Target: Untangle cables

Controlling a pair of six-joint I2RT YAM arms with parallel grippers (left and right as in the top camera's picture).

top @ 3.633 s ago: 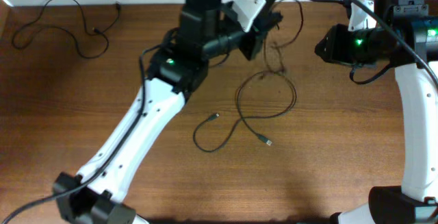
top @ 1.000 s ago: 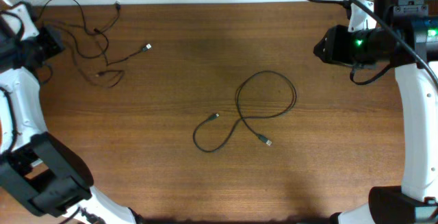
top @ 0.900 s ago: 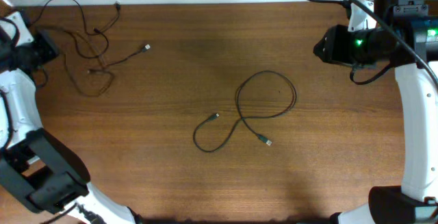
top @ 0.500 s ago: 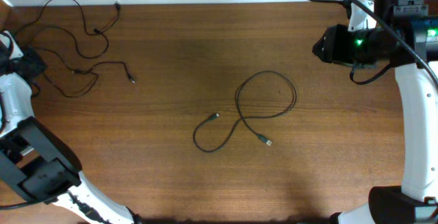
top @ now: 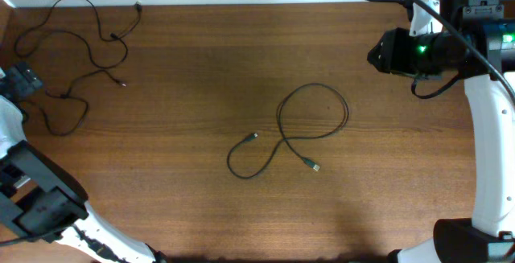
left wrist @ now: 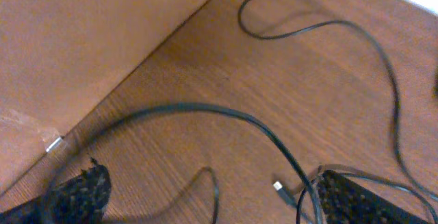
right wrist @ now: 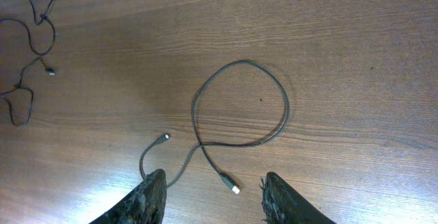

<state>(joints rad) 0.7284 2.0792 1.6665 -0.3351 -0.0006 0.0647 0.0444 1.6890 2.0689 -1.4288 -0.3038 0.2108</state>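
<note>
Quick rundown for you. One cable [top: 310, 88] lies on its own near the middle of the table [top: 185, 199]. It makes one round loop, crosses over itself, and then the two tails run toward the near edge. One plug [top: 254, 137] ends up on the left tail and the other plug [top: 314, 166] on the right, and they sit apart, not touching.

The other cables [top: 78, 41] are bunched up at your far left corner. The cords overlap in loose curves, with a small loop sagging toward the near side. I can't tell how many cords are in there.

Your left gripper [top: 18, 82] is right at the table's left edge, next to that bunch. In the wrist view it [left wrist: 209, 179] has its fingers [left wrist: 79, 191] spread wide. A blurry cord arcs across the gap, but nothing is pinched. There's a small plug on the wood just by the right-hand finger.

Your right arm [top: 418, 52] is off by the far right corner, well clear of both lots. The right gripper [right wrist: 214, 177] is parted with nothing in it. In its wrist view, the lone cable [right wrist: 241, 61] lies on the table beyond it.
</note>
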